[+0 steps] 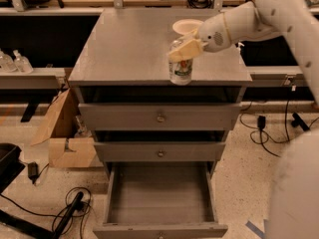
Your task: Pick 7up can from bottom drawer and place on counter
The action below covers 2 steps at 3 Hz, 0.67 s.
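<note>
While the tool pinches the 7up can at the counter edge, label writing seemingly illegible

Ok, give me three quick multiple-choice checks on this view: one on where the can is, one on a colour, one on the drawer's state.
1. Where is the can?
A. on the floor
B. at the front edge of the counter, in the gripper
C. on the back bench

2. What colour is the bowl?
A. red
B. cream
C. blue

3. How is the bottom drawer?
A. shut
B. open with a can inside
C. open and empty

Answers:
1 B: the gripper is shut on the can's top at the counter's front right.
2 B: the bowl behind the gripper is pale cream.
3 C: the drawer is pulled out and only its bare grey floor shows.
</note>
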Each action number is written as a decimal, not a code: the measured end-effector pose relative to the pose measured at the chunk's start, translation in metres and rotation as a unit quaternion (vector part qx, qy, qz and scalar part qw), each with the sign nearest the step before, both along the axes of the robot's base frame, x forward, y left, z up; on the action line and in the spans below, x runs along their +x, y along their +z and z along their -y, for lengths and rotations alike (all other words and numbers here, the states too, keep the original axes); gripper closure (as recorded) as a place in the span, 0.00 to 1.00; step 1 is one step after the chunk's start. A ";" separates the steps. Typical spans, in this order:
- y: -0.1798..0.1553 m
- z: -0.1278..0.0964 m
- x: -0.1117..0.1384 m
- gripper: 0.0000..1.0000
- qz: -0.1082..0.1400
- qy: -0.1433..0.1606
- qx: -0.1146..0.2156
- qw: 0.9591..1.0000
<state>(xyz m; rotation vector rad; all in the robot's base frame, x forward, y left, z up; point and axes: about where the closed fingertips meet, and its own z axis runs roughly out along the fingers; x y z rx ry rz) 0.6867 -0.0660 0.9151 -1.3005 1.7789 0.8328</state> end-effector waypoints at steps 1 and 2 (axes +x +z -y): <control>0.012 -0.043 0.051 1.00 -0.005 -0.017 -0.002 1.000; 0.022 -0.083 0.114 1.00 0.021 -0.049 0.034 0.998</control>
